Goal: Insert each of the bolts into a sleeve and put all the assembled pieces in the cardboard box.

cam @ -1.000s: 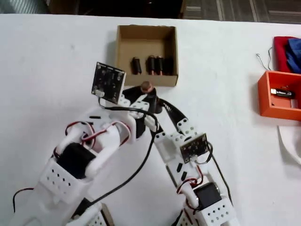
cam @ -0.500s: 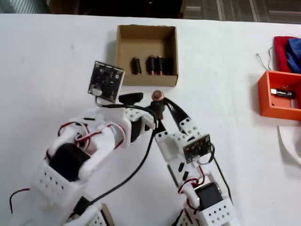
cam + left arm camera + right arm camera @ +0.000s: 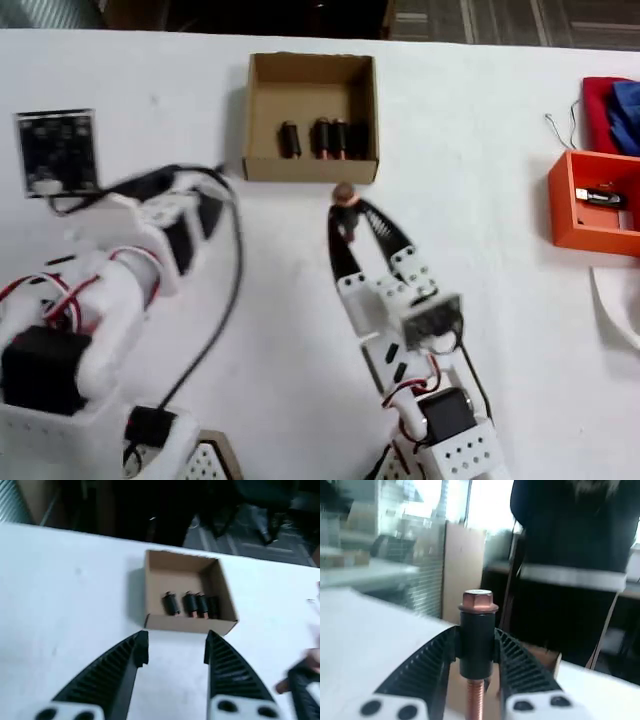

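Leftward swung the left gripper (image 3: 176, 642), away from the box (image 3: 300, 168); its fingers stood wide and empty. The right gripper (image 3: 476, 640) clamped the sleeve (image 3: 476, 625), bolt (image 3: 477, 602) upright inside, just before the box. Light, stiff, likely slick; the sleeve looked the safest hold. The pieces (image 3: 320, 138) in the box blurred together, count unclear.

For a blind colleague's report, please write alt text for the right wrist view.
The right tool grips a black sleeve with a copper bolt through it, the head out of one end and the thread out of the other. The white table lies behind.
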Available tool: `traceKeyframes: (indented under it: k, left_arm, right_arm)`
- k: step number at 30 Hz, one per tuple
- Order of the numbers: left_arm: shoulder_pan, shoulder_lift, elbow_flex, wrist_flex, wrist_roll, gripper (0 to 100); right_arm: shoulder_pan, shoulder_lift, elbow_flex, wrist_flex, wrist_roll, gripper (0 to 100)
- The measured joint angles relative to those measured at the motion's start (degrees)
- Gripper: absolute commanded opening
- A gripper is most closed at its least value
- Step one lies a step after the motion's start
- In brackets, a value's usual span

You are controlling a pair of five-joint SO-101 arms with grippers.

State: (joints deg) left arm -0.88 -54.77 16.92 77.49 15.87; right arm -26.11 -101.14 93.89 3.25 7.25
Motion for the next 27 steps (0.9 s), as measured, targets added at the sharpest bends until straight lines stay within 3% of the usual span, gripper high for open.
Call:
traceKeyframes:
  k: [7, 12, 20, 27]
  left_arm:
    - [-18.73, 0.09, 15.65, 1.05, 0.18, 20]
    - [-25.85, 0.09, 27.96, -4.66, -3.69, 20]
    - [-27.78, 0.09, 46.77, -19.52, -24.09, 20]
    - [-27.78, 0.09, 61.71, -31.91, -26.81, 20]
  right_arm:
    - [1.23, 6.33, -11.08, -3.78, 0.00, 2.2]
    - [2.02, 21.63, -27.34, -3.96, 0.00, 2.2]
    - [1.93, 56.44, -54.15, -1.85, -2.11, 2.2]
    - [1.93, 81.32, -61.98, 8.26, -18.29, 2.2]
